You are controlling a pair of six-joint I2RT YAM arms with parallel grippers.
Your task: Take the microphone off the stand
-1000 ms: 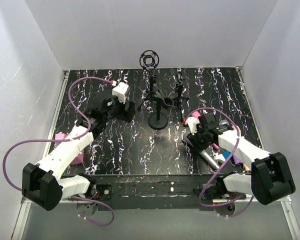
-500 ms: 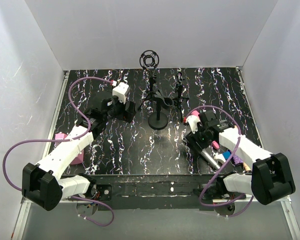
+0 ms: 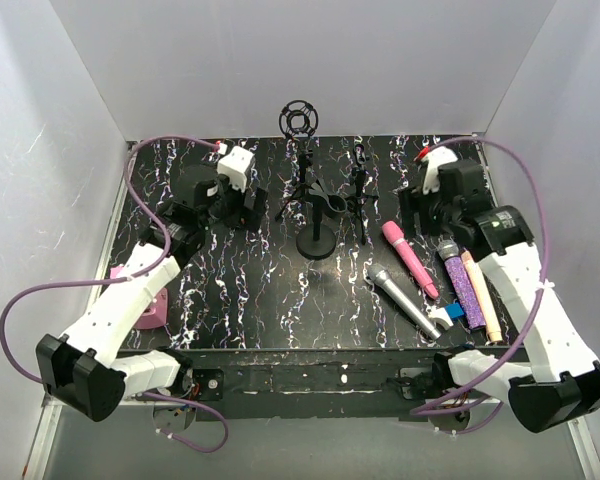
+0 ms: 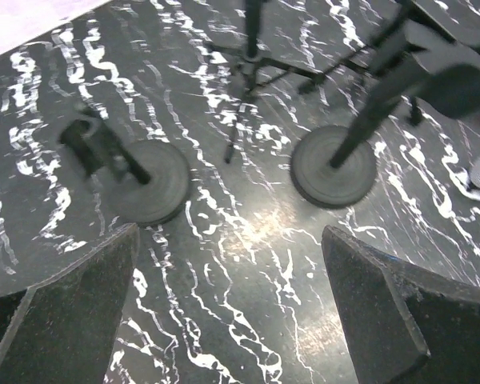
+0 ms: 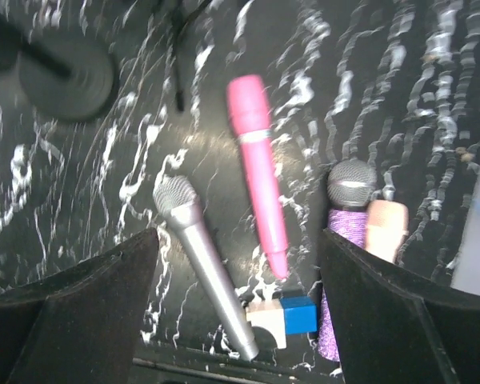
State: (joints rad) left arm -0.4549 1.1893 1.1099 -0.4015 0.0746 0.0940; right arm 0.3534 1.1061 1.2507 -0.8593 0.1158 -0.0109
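Fingers (image 4: 72,320) wide apart on left gripper (image 4: 230,240) and right gripper (image 5: 238,240) alike, nothing held. Pink microphone (image 3: 410,260) flat on table (image 3: 250,290), right of stand (image 3: 316,240), clip seemingly empty: removal likely done, next only backing clear. Left arm reaching toward stand, right arm raised far right above the microphone.

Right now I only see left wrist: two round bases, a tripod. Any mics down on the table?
Observer: Four, lying flat on the right side: pink mic, silver mic, purple mic, peach mic.
Operator: Right gripper?
Observer: The right gripper is open, nothing held.
Operator: Top of the tripod?
Observer: A ring mount, and it looks empty.
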